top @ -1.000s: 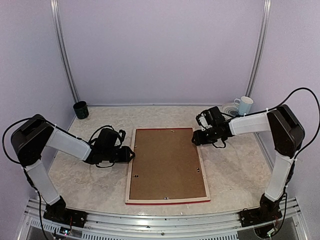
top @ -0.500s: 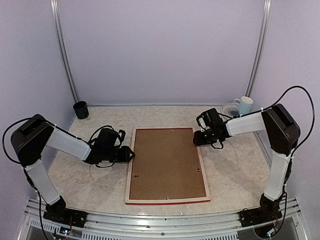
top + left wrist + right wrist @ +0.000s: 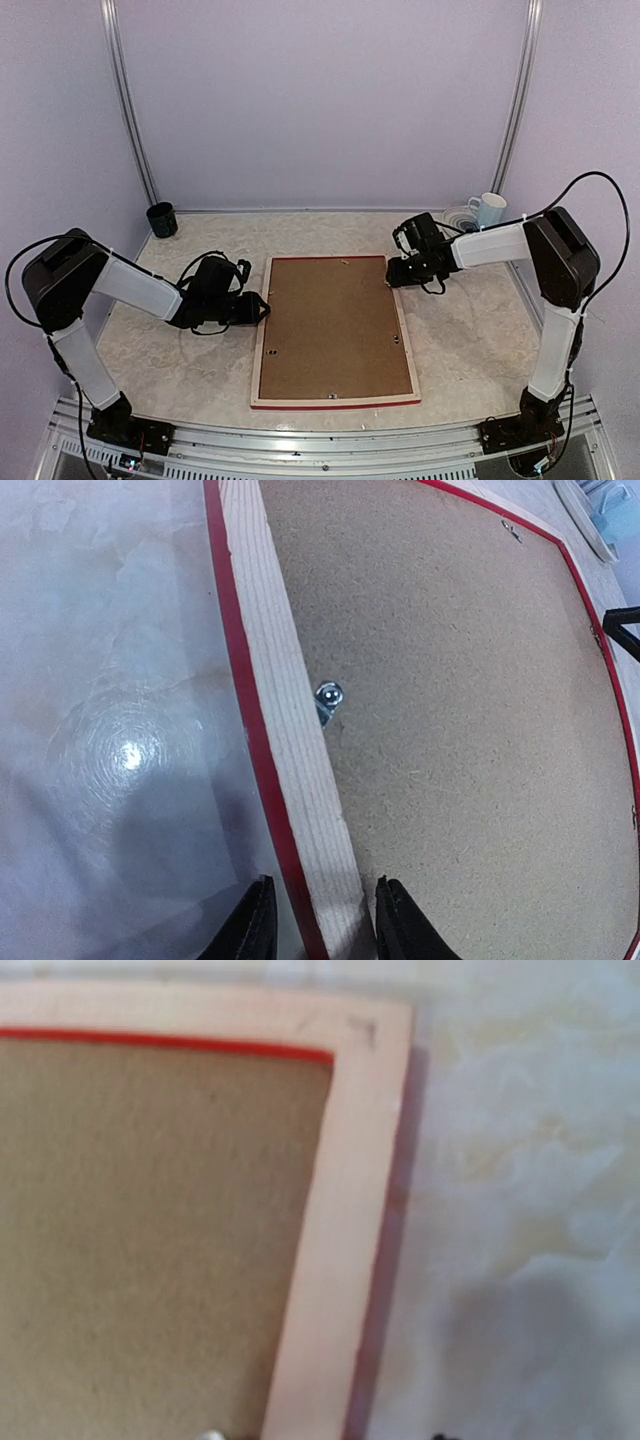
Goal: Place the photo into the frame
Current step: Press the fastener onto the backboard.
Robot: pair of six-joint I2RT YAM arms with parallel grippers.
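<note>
Frame [image 3: 258, 365] lies face-down, flat, at approx. ctr of table [image 3: 170, 370], long sides running near-to-far. Pale wood back faces up, w/ red showing along outer edges. Brown backing board [image 3: 335, 328] sits inside the rails and fills the opening. L gripper [image 3: 260, 307] is at the frame's L rail, roughly mid-length, arm reaching in low from the L side. In L wrist view its fingers [image 3: 255, 930] stand one on each side of that rail: one over the table outboard of the red edge, the other over the backing board inboard of the wood strip. Jaws are partly closed around the rail; firm clamp vs. slight clearance cannot be told. A small metal turn clip [image 3: 328, 693] sits at the rail's inner edge, ahead of the fingers. R gripper [image 3: 393, 276] is at the frame's far R corner, over the R rail. R wrist view is blurred and shows only that corner, wood rail and red inner line; fingertips are almost fully cut off at the bottom edge, so whether it is released or clenched cannot be told. Misc.: dark mug [image 3: 161, 219] at far L corner of table; pale mug [image 3: 489, 210] beside a plate [image 3: 458, 217] at far R, both well apart from the frame.
</note>
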